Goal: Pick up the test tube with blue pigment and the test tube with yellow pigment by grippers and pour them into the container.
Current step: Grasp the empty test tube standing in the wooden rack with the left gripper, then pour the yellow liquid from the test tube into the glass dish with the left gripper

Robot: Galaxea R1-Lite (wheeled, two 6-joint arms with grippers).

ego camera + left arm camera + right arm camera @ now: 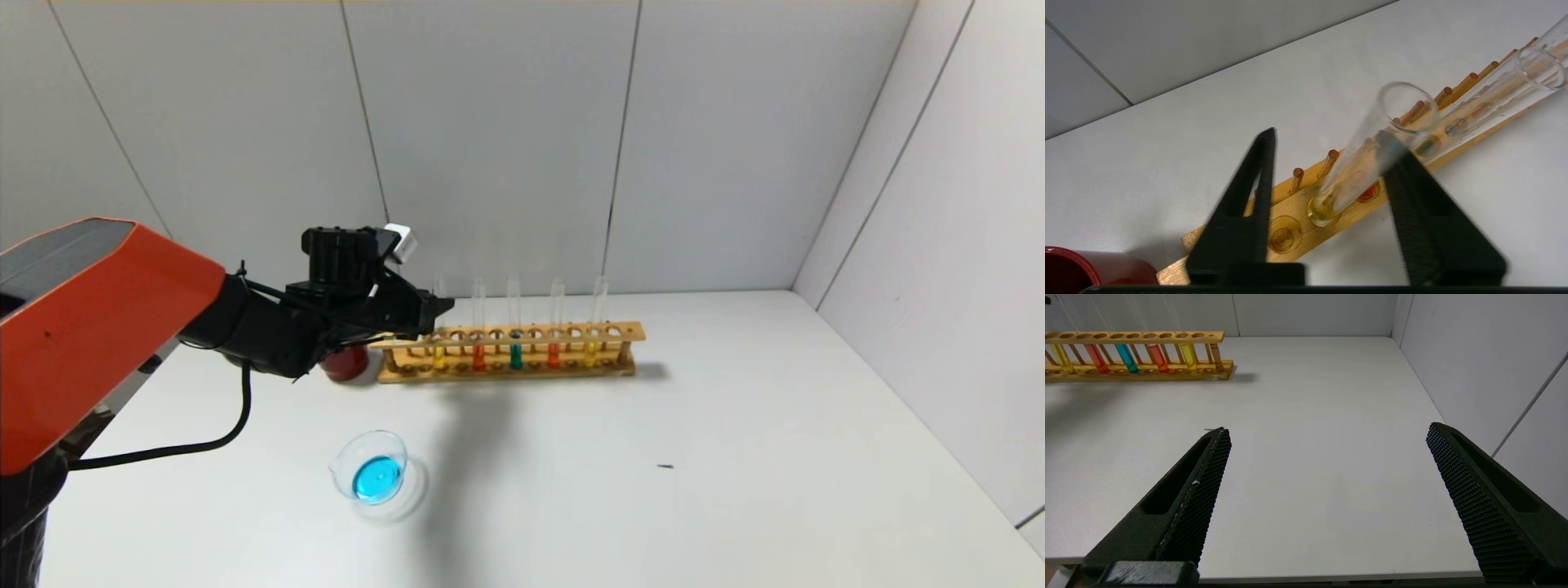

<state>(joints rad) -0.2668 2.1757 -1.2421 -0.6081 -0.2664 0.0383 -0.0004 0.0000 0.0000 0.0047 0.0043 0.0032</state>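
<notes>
Fingers of left gripper (1327,136) parted, not pinching: one on either side of the test tube with yellow pigment (1355,163), the one finger (1404,179) right against the glass, the other (1257,171) standing clear of it with a gap between. Sits level with the upper stretch of that tube, above the left end of the wooden rack (506,371). Tube seated in the rack, at the leftmost filled hole, with a short yellow column at its round bottom. Along the same rack toward the robot's right: an orange-red tube (478,327), then the test tube with blue pigment (515,327) upright near the middle, another orange-red tube (553,327), and a second yellow tube (589,327). Just beyond the rack's left end, partly hidden behind the left arm, a dark red cup (347,363). Nearer the robot, well apart from the rack on the white table (735,449), the container (341,465), upright, with a pool of blue liquid in its bottom. Right gripper (1327,430) parked over the near right part of the table, fingers spread wide, nothing between them, rack far off toward the robot's left.
</notes>
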